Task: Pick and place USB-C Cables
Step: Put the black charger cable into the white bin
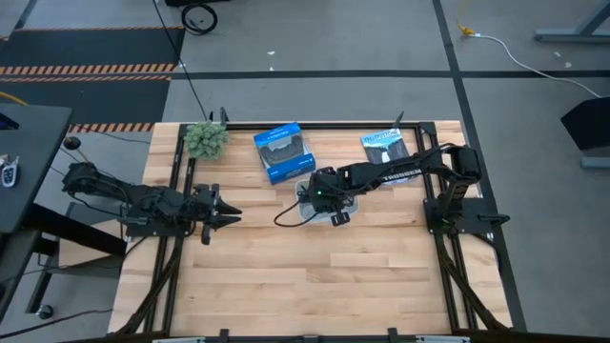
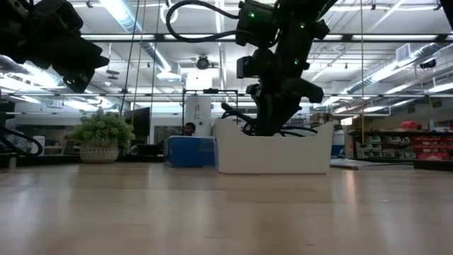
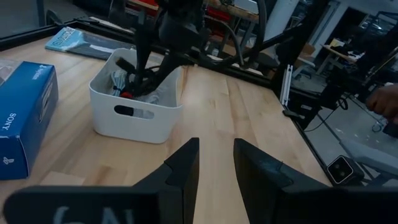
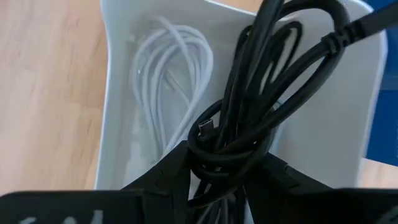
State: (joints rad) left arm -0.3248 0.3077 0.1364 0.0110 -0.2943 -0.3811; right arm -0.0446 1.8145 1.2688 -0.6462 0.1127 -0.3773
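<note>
Presently the right gripper [image 4: 214,177] pinches a glossy looped black cable [image 4: 261,93] over the smooth white plastic bin [image 3: 137,112]; a coiled white cable [image 4: 171,87] lies inside; left gripper [image 3: 214,165] slightly parted, empty

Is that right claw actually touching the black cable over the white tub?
Touching. The right wrist view shows the right gripper fingers closed around the looped black cable, above the white bin.

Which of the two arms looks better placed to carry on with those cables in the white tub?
The right. Its gripper is already over the white bin, jaws shut on a black cable bundle. The left gripper waits apart at the table's left side, jaws open and empty.
</note>
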